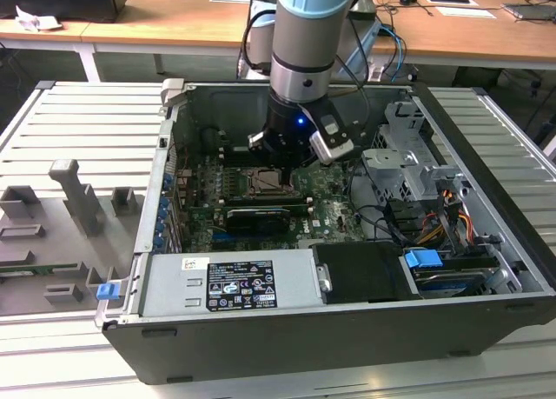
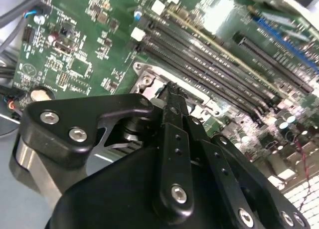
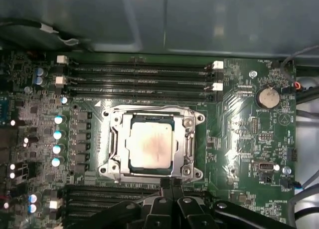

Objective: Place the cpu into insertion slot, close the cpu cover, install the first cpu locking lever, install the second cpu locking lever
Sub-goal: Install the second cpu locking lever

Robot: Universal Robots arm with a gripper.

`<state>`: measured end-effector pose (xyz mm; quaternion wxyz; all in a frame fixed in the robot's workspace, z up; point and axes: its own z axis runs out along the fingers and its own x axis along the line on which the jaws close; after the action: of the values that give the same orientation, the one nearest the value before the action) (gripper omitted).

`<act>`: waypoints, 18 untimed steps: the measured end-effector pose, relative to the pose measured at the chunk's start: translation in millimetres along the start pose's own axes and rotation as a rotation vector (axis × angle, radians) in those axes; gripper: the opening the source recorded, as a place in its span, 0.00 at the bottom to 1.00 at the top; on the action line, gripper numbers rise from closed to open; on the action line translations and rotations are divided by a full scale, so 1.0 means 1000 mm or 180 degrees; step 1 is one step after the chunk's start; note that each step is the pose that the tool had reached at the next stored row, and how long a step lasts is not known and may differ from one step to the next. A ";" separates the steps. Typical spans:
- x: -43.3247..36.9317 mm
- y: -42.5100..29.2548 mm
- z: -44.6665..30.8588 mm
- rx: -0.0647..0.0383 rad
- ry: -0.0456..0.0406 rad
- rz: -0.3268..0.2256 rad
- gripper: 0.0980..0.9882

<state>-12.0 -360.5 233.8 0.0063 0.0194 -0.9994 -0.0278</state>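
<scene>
The cpu [image 3: 149, 145], a pale silver square chip, lies in the insertion slot [image 3: 192, 173] on the green board. The cpu cover [image 3: 115, 139], a silver frame, lies flat down around the chip. My gripper [image 3: 172, 183] is shut, its black fingertips pressed together at the socket's edge with nothing visible between them. In the second wrist view the gripper [image 2: 172, 92] points at a corner of the silver cover [image 2: 148, 78]. In the exterior view the arm [image 1: 300, 77] reaches down into the open computer case, over the right part of the insertion slot [image 1: 265, 182].
Long black memory slots [image 3: 139, 72] run beside the socket on two sides. A black card [image 1: 256, 216] lies in front of it. The power supply [image 1: 230, 282], a metal drive cage [image 1: 404, 160], cables [image 1: 434, 216] and the case walls [image 1: 165, 156] surround the board.
</scene>
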 end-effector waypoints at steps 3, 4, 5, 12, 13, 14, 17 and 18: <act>0.0061 -0.0029 0.0010 0.0000 0.0001 -0.0019 0.01; 0.0109 -0.0030 0.0019 0.0001 0.0002 -0.0032 0.01; 0.0152 -0.0029 0.0022 -0.0004 0.0002 -0.0040 0.01; 0.0382 -0.0039 0.0056 -0.0018 0.0002 -0.0043 0.01; 0.0414 -0.0054 0.0055 -0.0020 0.0001 -0.0043 0.01; 0.0427 -0.0064 0.0055 -0.0021 0.0001 -0.0043 0.01; 0.0499 -0.0118 0.0052 -0.0045 0.0000 -0.0043 0.01; 0.0519 -0.0127 0.0053 -0.0058 -0.0001 -0.0044 0.01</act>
<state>-63.5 -375.0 228.4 0.0062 0.0262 -0.9990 -0.0369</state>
